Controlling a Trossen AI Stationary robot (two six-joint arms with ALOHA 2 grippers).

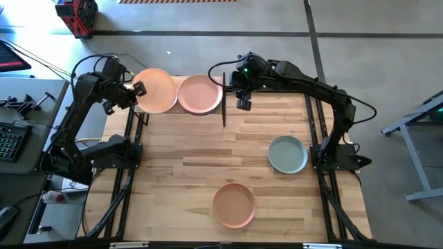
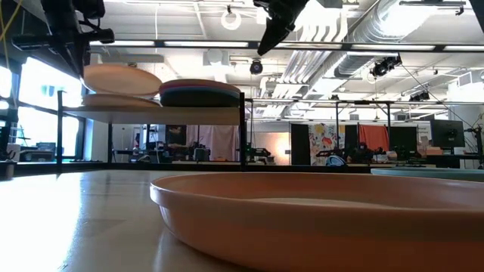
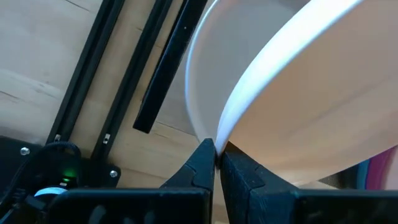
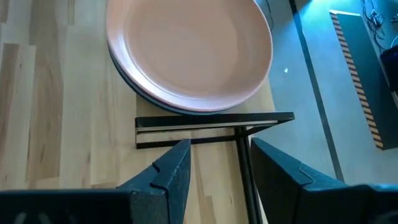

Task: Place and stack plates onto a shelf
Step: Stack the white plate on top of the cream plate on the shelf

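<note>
The shelf [image 1: 208,114] stands at the table's [image 1: 187,180] far edge, just beside the open right gripper [image 1: 243,104]. On it, nearest that gripper, lies a stack topped by a pink plate [image 1: 200,94] (a blue rim shows beneath). The table itself carries a green plate [image 1: 288,154] and an orange plate [image 1: 234,205], both well apart from either gripper.

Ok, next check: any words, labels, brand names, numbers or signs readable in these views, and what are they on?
None can be read.
The plates on the shelf and the peach-orange plate and sage green plate on the tabletop carry no print.
The colourful poster far back in the room: too small to read.
The keyboard beside the table: keys too small to read.
</note>
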